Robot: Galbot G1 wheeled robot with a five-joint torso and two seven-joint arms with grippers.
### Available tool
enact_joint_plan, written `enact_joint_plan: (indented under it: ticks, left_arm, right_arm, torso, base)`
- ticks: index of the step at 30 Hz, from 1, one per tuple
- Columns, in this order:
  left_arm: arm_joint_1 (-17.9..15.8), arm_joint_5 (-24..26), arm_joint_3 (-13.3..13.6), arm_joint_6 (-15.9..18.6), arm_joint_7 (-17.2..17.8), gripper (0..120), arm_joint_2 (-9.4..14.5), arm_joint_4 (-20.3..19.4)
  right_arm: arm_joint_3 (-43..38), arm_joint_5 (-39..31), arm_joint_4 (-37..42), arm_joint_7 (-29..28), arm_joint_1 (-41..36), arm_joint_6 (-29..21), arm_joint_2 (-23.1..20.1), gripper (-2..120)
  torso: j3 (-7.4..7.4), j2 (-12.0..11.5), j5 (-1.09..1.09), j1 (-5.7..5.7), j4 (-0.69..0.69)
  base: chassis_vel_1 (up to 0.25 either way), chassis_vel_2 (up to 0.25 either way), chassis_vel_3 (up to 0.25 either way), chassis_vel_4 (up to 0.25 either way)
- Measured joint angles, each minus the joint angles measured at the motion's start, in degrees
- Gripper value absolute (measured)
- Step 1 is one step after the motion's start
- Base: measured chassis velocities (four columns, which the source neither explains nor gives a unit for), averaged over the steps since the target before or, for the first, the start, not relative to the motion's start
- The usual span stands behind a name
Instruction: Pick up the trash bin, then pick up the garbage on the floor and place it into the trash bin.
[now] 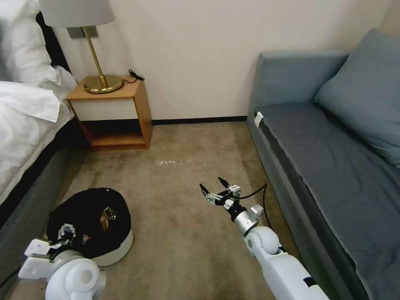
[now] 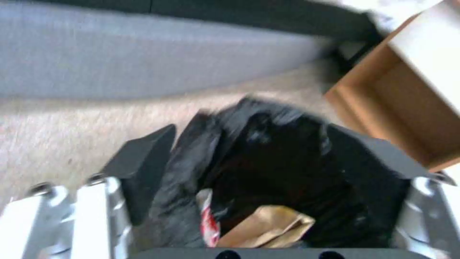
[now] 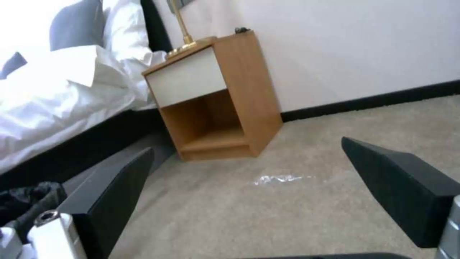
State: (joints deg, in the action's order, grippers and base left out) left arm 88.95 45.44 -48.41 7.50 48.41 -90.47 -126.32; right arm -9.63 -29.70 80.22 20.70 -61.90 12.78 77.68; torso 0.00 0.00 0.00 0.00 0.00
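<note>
Left gripper (image 2: pixel 249 172) of mine moves open above the trash bin (image 1: pixel 89 221) on the carpet (image 1: pixel 187 233) beside the bed; not gripping it. Light, but its bag is slippery, so hold the rim. Right gripper (image 1: pixel 217 188) hangs open

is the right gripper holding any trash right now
No, the right gripper hangs open over bare carpet, with nothing between its fingers.
</note>
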Motion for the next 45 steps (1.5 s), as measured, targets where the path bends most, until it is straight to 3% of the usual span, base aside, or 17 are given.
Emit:
enact_joint_plan:
  ticks: [3,4,5,7,9,10,12,14,15,19,24,28,37,45]
  left_arm:
    - [1.1,-0.9,0.2,0.4,0.0,91,0.6,-3.1]
    - [2.4,-4.3,0.7,1.3,-0.4,98,0.8,-6.1]
    - [2.4,-4.3,0.7,1.3,-0.4,98,0.8,-6.1]
    - [4.0,-7.7,1.0,2.5,-2.5,100,1.2,-8.2]
    - [6.5,-15.5,1.9,3.0,-7.8,100,1.7,-9.8]
    - [6.5,-15.5,1.9,3.0,-7.8,100,1.7,-9.8]
    - [8.6,-22.1,2.5,0.7,-13.5,100,2.3,-9.9]
    - [11.1,-28.6,3.0,-4.4,-20.0,100,3.5,-8.5]
    - [11.1,-28.6,3.0,-4.4,-20.0,100,3.5,-8.5]
    - [14.7,-38.0,3.3,-15.9,-30.3,100,5.6,-1.7]
    - [15.2,-40.0,3.9,-18.4,-32.7,100,5.7,1.7]
    - [15.0,-41.8,4.5,-20.7,-34.8,100,4.1,4.3]
    - [17.2,-41.9,4.7,-23.0,-38.6,100,2.5,2.3]
    - [17.4,-40.9,4.7,-23.0,-39.0,100,2.6,1.9]
  right_arm:
    - [-0.4,0.0,0.0,1.1,-0.3,0.7,0.2,100]
    - [-0.6,0.1,0.2,2.0,-0.5,1.4,0.1,100]
    - [-0.6,0.1,0.2,2.0,-0.5,1.4,0.1,100]
    - [-0.9,0.1,0.5,2.2,-0.6,1.7,0.2,100]
    - [-1.6,0.0,1.1,2.2,-0.8,2.3,0.6,100]
    - [-1.6,0.0,1.1,2.2,-0.8,2.3,0.6,100]
    - [-2.2,-0.1,1.5,2.1,-1.1,2.7,0.9,100]
    - [-3.1,-0.5,1.9,1.8,-1.6,3.3,1.0,100]
    - [-3.1,-0.5,1.9,1.8,-1.6,3.3,1.0,100]
    - [-5.7,-1.0,2.4,1.2,-2.9,4.8,1.1,100]
    - [-7.9,-2.3,2.9,0.4,-4.2,5.4,1.6,100]
    - [-10.8,-5.1,4.3,0.2,-6.6,5.6,2.2,100]
    - [-13.1,-5.7,5.2,2.7,-9.8,6.4,3.3,100]
    - [-13.0,-4.6,5.6,3.1,-10.1,6.5,4.2,100]
  torso:
    - [0.0,0.0,-0.01,0.0,0.0]
    - [0.0,0.0,0.0,0.0,0.0]
    - [0.0,0.0,0.0,0.0,0.0]
    - [0.0,0.0,-0.01,0.0,0.0]
    - [0.0,0.0,0.0,0.0,0.01]
    - [0.0,0.0,0.0,0.0,0.01]
    - [0.0,0.0,-0.01,0.0,0.01]
    - [0.0,0.0,0.01,0.0,0.0]
    - [0.0,0.0,0.01,0.0,0.0]
    - [0.0,0.0,-0.01,0.0,0.0]
    - [0.0,0.0,-0.01,0.0,0.0]
    - [0.0,0.0,-0.01,0.0,0.0]
    - [0.0,0.0,0.0,0.0,0.0]
    - [0.0,0.0,-0.01,0.0,0.0]
  base:
    - [0.0,0.0,0.0,0.0]
    - [0.0,0.0,0.0,0.0]
    - [0.0,0.0,0.0,0.0]
    - [0.0,0.0,0.0,0.0]
    - [0.0,0.0,0.0,0.0]
    - [0.0,0.0,0.0,0.0]
    - [0.0,0.0,0.0,0.0]
    - [0.0,0.0,0.0,0.0]
    - [0.0,0.0,0.0,0.0]
    - [0.0,0.0,0.0,0.0]
    - [0.0,0.0,0.0,0.0]
    - [0.0,0.0,0.0,0.0]
    - [0.0,0.0,0.0,0.0]
    - [0.0,0.0,0.0,0.0]
